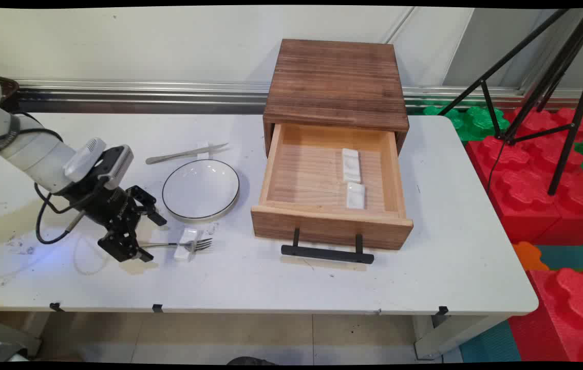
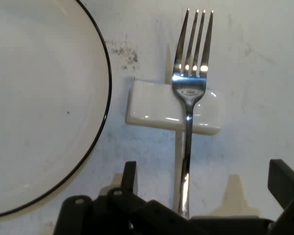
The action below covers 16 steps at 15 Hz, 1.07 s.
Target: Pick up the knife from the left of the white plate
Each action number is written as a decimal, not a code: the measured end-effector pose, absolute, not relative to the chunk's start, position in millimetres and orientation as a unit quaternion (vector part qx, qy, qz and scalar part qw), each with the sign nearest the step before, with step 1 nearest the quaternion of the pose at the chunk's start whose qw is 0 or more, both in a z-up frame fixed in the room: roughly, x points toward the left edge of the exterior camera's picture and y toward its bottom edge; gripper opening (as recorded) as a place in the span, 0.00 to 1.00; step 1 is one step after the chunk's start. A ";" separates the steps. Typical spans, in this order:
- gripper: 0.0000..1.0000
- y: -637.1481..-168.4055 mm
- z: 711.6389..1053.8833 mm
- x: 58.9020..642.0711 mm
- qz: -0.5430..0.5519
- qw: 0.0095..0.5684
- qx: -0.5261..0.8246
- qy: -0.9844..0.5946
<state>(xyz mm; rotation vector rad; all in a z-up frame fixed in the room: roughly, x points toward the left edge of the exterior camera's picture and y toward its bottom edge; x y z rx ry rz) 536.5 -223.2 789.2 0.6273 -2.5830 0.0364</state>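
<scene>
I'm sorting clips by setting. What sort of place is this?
Probably a lab or test room set up like a dining table: a tripod and foam blocks stand beside a table with a plate, fork and wooden drawer.

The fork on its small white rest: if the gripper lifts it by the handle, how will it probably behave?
The fork looks like polished metal, so probably stiff but slippery. Its handle is thin, so it may pivot in the gripper. The rest lies loose and might shift.

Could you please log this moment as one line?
hand: open, astride fork handle | fork: on white rest | plate: beside
</scene>
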 end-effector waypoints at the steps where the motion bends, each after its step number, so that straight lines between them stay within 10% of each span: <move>1: 1.00 -222.2 793.0 536.2 0.015 0.241 0.230 -0.943; 16: 1.00 -257.3 876.4 559.8 0.093 0.266 0.267 -0.922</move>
